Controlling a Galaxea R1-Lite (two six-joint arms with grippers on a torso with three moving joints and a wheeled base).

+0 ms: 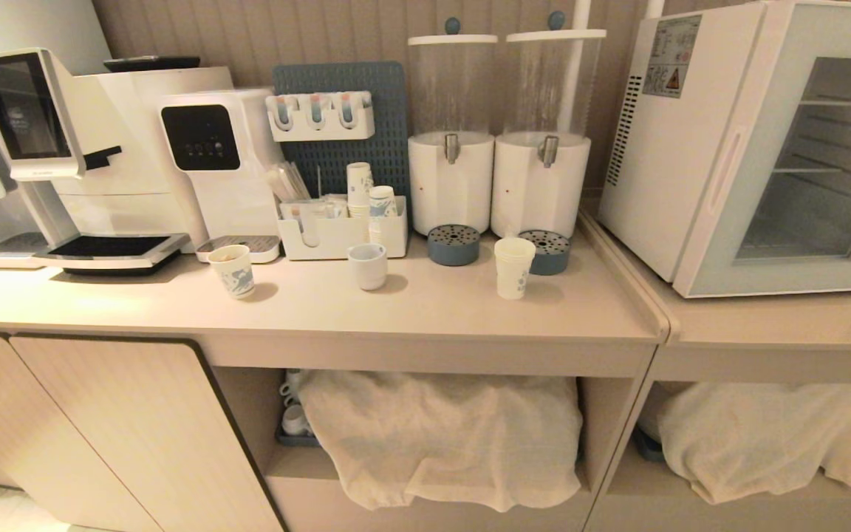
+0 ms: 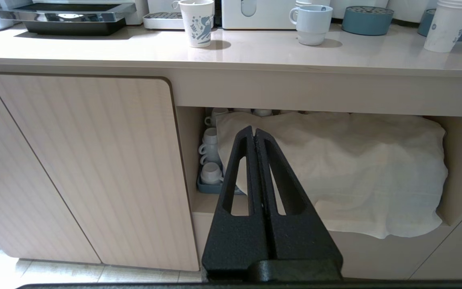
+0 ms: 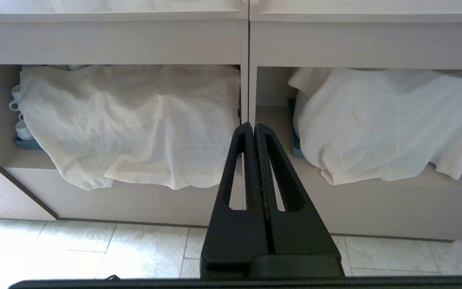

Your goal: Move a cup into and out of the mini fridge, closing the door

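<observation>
Both claws were pressed shut and empty, the left gripper (image 2: pixel 254 134) and right gripper (image 3: pixel 253 130) parked low before the cloth-covered shelves (image 3: pixel 134 124) under the counter (image 1: pixel 411 310). On top, the cup (image 1: pixel 513 267) stood upright beside a blue drip tray (image 1: pixel 546 251), apart from the mini fridge (image 1: pixel 691 148), whose glass door (image 1: pixel 824 162) was closed.

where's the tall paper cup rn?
Head view, right of centre: the tall paper cup stands on the counter just in front of the right dispenser's blue drip tray, left of the closed mini fridge.
</observation>
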